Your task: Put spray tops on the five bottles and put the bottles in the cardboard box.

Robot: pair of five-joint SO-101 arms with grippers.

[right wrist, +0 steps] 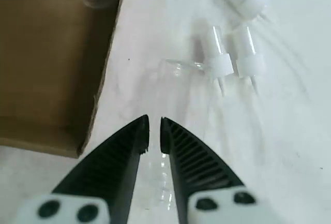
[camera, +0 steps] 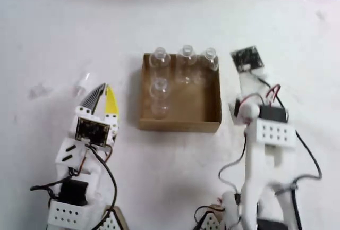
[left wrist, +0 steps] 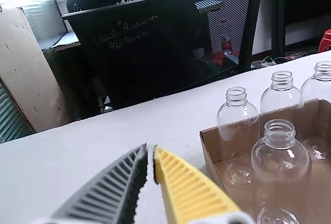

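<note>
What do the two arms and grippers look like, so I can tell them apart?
Both are white with black motors and trailing black cables. The left gripper has one grey and one yellow ribbed finger; the right gripper has two black ribbed fingers.

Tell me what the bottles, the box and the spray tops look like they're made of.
Bottles: clear glossy plastic by the look, since the box shows through them; glass can't be ruled out. Box: brown matte cardboard, with raw cut edges. Spray tops: smooth plastic, white with clear caps, it seems.
</note>
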